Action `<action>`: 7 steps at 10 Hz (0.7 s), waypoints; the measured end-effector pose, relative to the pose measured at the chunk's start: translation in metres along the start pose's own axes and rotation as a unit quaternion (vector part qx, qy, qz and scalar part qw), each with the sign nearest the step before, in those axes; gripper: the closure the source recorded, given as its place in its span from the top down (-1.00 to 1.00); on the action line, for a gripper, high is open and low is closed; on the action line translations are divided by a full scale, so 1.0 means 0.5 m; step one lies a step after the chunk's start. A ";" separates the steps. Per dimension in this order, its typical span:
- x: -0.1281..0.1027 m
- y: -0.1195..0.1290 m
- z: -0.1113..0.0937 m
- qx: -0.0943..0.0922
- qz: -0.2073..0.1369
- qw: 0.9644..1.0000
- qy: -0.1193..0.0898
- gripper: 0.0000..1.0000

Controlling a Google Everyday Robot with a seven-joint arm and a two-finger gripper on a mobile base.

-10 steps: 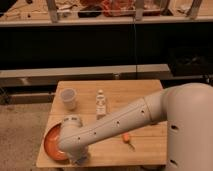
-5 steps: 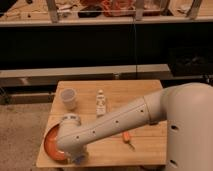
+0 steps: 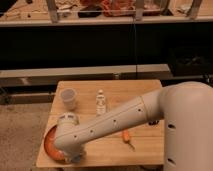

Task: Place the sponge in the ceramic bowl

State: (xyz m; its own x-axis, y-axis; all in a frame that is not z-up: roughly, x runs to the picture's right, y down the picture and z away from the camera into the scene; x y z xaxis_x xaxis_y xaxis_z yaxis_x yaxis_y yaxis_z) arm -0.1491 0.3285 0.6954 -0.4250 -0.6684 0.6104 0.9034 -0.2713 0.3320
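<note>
The arm (image 3: 115, 120) reaches from the right across the table (image 3: 137, 90) to its front left corner. Its thick wrist hangs low over the ceramic bowl (image 3: 48, 145) and covers most of it, leaving only the left rim in sight. The jaws sit at the arm's tip, above the bowl's near side, hidden behind the wrist; they are partly open and still opening, but I cannot tell whether they hold anything. The sponge is nowhere in sight. That fits two stages: the sponge being let go over the bowl, or already lying in the bowl under the arm. Either way, any move here must stay clear of the rim, with the cup (image 3: 68, 98), bottle (image 3: 100, 102) and carrot (image 3: 127, 137) well apart
</note>
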 end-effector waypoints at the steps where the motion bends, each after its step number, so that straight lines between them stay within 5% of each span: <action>1: 0.004 0.001 0.000 0.001 -0.001 1.000 0.000 -0.31; 7: 0.003 -0.007 0.005 0.009 -0.009 1.000 -0.002 -0.22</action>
State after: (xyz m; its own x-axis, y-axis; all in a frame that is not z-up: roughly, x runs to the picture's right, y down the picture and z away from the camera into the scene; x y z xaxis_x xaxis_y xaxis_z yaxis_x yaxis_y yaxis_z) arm -0.1529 0.3301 0.6971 -0.4423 -0.6602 0.6071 0.8941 -0.2718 0.3560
